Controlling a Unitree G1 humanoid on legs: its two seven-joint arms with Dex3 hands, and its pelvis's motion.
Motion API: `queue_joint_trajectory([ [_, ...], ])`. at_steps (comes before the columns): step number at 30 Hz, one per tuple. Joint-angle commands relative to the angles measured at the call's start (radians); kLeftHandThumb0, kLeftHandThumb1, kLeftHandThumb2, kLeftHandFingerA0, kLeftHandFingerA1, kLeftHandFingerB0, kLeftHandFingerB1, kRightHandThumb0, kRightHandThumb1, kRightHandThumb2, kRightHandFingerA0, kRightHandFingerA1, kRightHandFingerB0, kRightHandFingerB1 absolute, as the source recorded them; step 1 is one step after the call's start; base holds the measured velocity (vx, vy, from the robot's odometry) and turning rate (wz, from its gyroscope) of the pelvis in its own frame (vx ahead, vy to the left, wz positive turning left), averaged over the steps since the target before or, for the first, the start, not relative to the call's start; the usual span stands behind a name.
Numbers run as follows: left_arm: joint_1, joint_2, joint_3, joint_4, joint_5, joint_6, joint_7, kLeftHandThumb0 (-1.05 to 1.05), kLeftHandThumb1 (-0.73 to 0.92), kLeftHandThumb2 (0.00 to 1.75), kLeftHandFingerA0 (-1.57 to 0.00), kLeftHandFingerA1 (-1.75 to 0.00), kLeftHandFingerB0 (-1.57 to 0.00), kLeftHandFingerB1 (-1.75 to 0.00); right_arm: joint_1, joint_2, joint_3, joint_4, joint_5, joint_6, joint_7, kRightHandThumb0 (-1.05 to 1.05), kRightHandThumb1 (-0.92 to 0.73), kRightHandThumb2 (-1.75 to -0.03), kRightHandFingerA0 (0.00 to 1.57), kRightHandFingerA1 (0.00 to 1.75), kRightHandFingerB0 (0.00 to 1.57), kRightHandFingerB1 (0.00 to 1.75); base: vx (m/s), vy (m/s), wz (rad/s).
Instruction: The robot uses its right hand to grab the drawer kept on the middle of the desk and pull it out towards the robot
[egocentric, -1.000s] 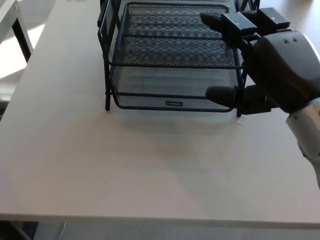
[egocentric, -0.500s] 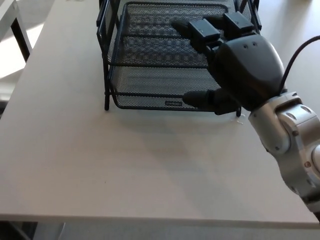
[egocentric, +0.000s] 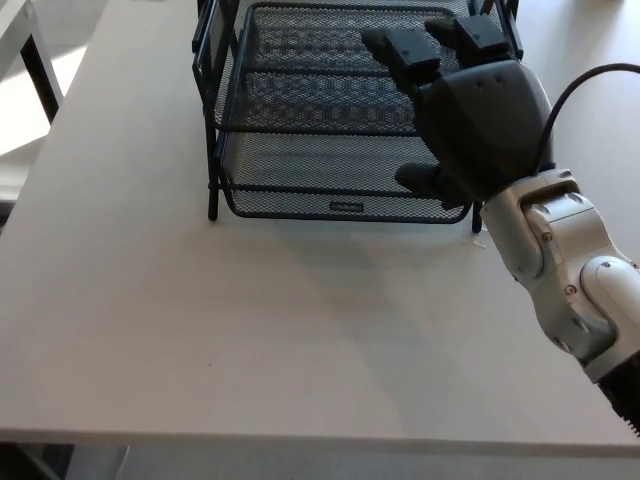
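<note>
One hand over the mesh drawer

Only the right hand (egocentric: 470, 120) shows, reaching in from the right over the black wire-mesh drawer (egocentric: 340, 175). Its fingers (egocentric: 405, 50) are spread above the upper tier and the thumb (egocentric: 425, 180) sits near the drawer's front rim; whether it touches is hard to tell. That drawer sits far back on the pale bench (egocentric: 250, 330).

We see black three-fingered right hand (egocentric: 478, 125) at upper right of frame, fingers (egocentric: 405, 48) spread, thumb below, holding nothing. Silver-grey forearm (egocentric: 565, 270) runs to lower right corner.
</note>
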Motion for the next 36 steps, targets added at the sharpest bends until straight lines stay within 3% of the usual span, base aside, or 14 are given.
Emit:
queue_joint_trajectory([
  [1, -0.026, 0.005, -0.002, 0.030, 0.016, -0.027, 0.007, -0.32, 0.66, 0.59, -0.62, -0.90, -0.64, -0.65, -0.146, 0.012, 0.042, 0.267, -0.120, -0.020, -0.364, -0.61, -0.35, -0.73, 0.17, 0.61, 0.13, 0.47, 0.00, 0.000, 0.00],
  [4, -0.041, 0.007, -0.009, 0.044, 0.023, -0.032, 0.012, -0.33, 0.66, 0.59, -0.63, -0.93, -0.63, -0.65, -0.169, 0.010, 0.062, 0.326, -0.129, -0.021, -0.399, -0.60, -0.35, -0.73, 0.20, 0.62, 0.09, 0.48, 0.00, 0.000, 0.00],
  [5, -0.030, 0.008, -0.004, 0.027, 0.022, -0.021, 0.007, -0.33, 0.66, 0.58, -0.63, -0.90, -0.63, -0.62, -0.185, 0.012, 0.082, 0.375, -0.151, -0.016, -0.449, -0.56, -0.42, -0.53, 0.27, 0.66, 0.11, 0.45, 0.00, 0.000, 0.00],
  [6, -0.028, 0.009, -0.002, 0.024, 0.022, -0.020, 0.006, -0.33, 0.66, 0.58, -0.63, -0.90, -0.63, -0.62, -0.188, 0.012, 0.085, 0.383, -0.152, -0.015, -0.458, -0.56, -0.42, -0.53, 0.27, 0.66, 0.11, 0.45, 0.00, 0.000, 0.00],
  [7, -0.031, 0.014, -0.003, 0.016, 0.025, -0.019, 0.004, -0.32, 0.65, 0.59, -0.63, -0.90, -0.64, -0.63, -0.195, 0.010, 0.095, 0.425, -0.157, -0.020, -0.507, -0.57, -0.34, -0.73, 0.33, 0.69, 0.11, 0.50, 0.00, 0.000, 0.00],
  [9, -0.030, 0.016, -0.002, 0.014, 0.024, -0.019, 0.000, -0.33, 0.66, 0.59, -0.62, -0.90, -0.64, -0.64, -0.206, 0.005, 0.108, 0.466, -0.160, -0.034, -0.551, -0.57, -0.38, -0.76, 0.49, 0.73, 0.14, 0.51, 0.00, 0.000, 0.00],
  [10, -0.024, 0.015, 0.005, 0.005, 0.017, -0.020, -0.003, -0.33, 0.65, 0.59, -0.62, -0.90, -0.64, -0.64, -0.210, -0.002, 0.112, 0.479, -0.160, -0.045, -0.565, -0.60, -0.40, -0.77, 0.55, 0.74, 0.17, 0.53, 0.00, 0.000, 0.00],
  [11, -0.023, 0.016, 0.006, 0.007, 0.016, -0.026, -0.002, -0.32, 0.66, 0.59, -0.63, -0.91, -0.64, -0.64, -0.215, -0.007, 0.118, 0.487, -0.163, -0.049, -0.579, -0.53, -0.49, -0.55, 0.64, 0.73, 0.23, 0.50, 0.00, 0.000, 0.00],
  [14, -0.022, 0.022, 0.012, -0.002, 0.014, -0.022, -0.007, -0.35, 0.65, 0.59, -0.62, -0.91, -0.63, -0.65, -0.225, -0.015, 0.121, 0.497, -0.152, -0.070, -0.598, -0.51, -0.48, -0.54, 0.72, 0.78, 0.27, 0.50, 0.00, 0.000, 0.00],
  [16, -0.038, 0.023, 0.004, 0.009, 0.019, -0.015, -0.009, -0.37, 0.64, 0.58, -0.62, -0.91, -0.63, -0.63, -0.240, -0.038, 0.138, 0.519, -0.154, -0.134, -0.631, -0.44, -0.49, -0.55, 0.93, 0.92, 0.47, 0.54, 0.00, 0.000, 0.00],
  [20, -0.044, 0.029, 0.007, 0.015, 0.016, -0.031, -0.008, -0.36, 0.64, 0.58, -0.62, -0.90, -0.62, -0.63, -0.245, -0.059, 0.152, 0.527, -0.147, -0.171, -0.618, -0.44, -0.51, -0.56, 0.97, 0.94, 0.55, 0.58, 0.00, 0.000, 0.00],
  [22, -0.040, 0.032, 0.010, 0.011, 0.017, -0.033, -0.008, -0.35, 0.64, 0.58, -0.63, -0.92, -0.63, -0.63, -0.247, -0.058, 0.163, 0.548, -0.154, -0.173, -0.646, -0.48, -0.52, -0.56, 0.95, 1.04, 0.81, 0.60, 0.00, 0.000, 0.00],
  [25, -0.050, 0.030, 0.012, 0.026, 0.011, -0.047, -0.001, -0.35, 0.65, 0.58, -0.63, -0.93, -0.64, -0.64, -0.257, -0.055, 0.176, 0.575, -0.159, -0.178, -0.692, -0.52, -0.55, -0.57, 0.95, 1.04, 0.88, 0.65, 0.00, 0.000, 0.00],
  [36, -0.027, 0.034, 0.026, -0.022, 0.016, -0.021, -0.008, -0.41, 0.64, 0.58, -0.63, -0.93, -0.62, -0.62, -0.263, -0.050, 0.202, 0.604, -0.154, -0.195, -0.777, -0.53, -0.55, -0.57, 0.93, 1.05, 0.87, 0.67, 0.00, 0.000, 0.00],
])
